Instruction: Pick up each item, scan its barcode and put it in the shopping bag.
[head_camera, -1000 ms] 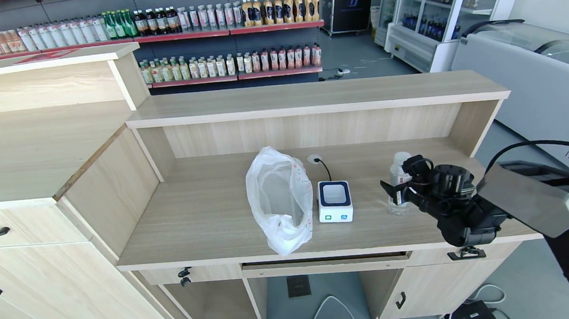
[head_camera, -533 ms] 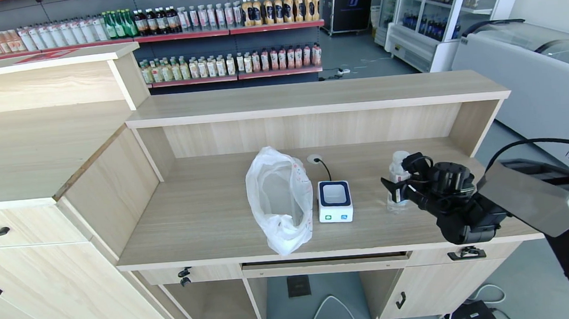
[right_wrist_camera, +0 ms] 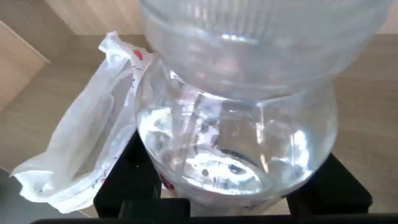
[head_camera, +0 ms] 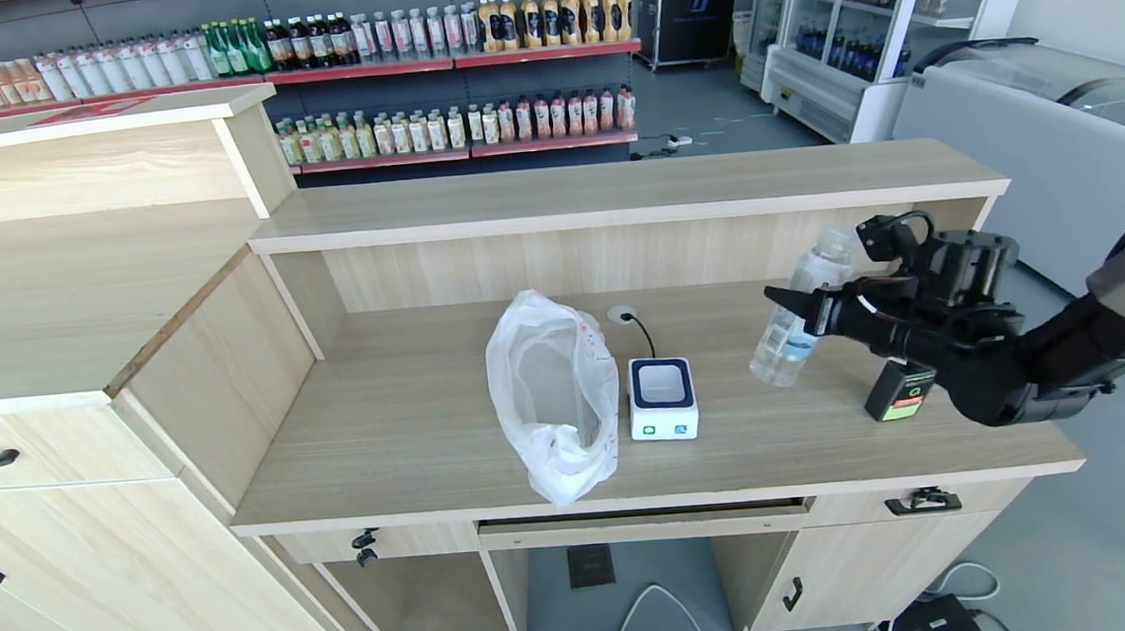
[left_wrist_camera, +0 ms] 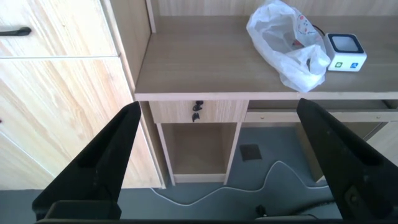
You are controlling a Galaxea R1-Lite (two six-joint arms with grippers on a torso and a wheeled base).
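The right gripper (head_camera: 804,304) is clamped on the tilted water bottle (head_camera: 780,345) — I'd bring it label-down over the scanner (head_camera: 662,398), beyond the jaw tips; the left gripper (left_wrist_camera: 219,107) hangs with its jaws apart.

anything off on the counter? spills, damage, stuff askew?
Nothing stands out. The water bottle is tilted, but only because the right gripper holds it clear of the counter; no spill is visible. The shopping bag sits slumped with its mouth open, beside the scanner.
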